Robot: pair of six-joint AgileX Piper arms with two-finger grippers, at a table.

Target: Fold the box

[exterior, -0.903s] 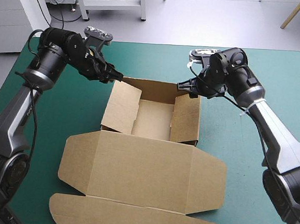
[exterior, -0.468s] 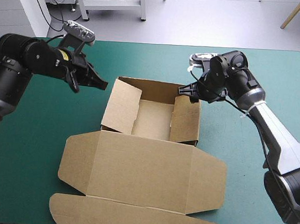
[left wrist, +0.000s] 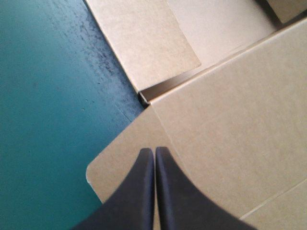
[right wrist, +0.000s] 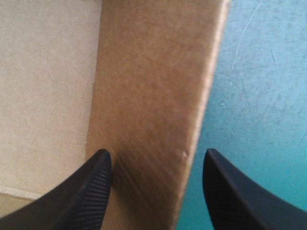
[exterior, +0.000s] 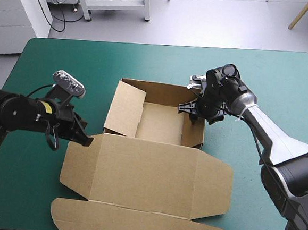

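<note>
The brown box (exterior: 150, 168) lies mid-table as an open tray with its lid flat toward the near edge. Its left wall flap (exterior: 125, 110) leans inward. My left gripper (exterior: 85, 140) is shut, its tip well above the rounded left corner of the lid (left wrist: 230, 110); in the left wrist view the left gripper (left wrist: 154, 152) has nothing between its fingers. My right gripper (exterior: 189, 108) is at the tray's right wall. The right wrist view shows this right gripper (right wrist: 156, 160) open, with one finger on each side of that wall (right wrist: 148, 96).
Bare teal-green cover (exterior: 51, 64) stretches left of and behind the box, and more lies to the right (exterior: 284, 82). The lid's front flap (exterior: 135, 223) reaches close to the table's near edge.
My left arm has swung from the tray's back left corner toward the near side, to above the lid's left corner. The right gripper has shifted slightly inward onto the right wall.
</note>
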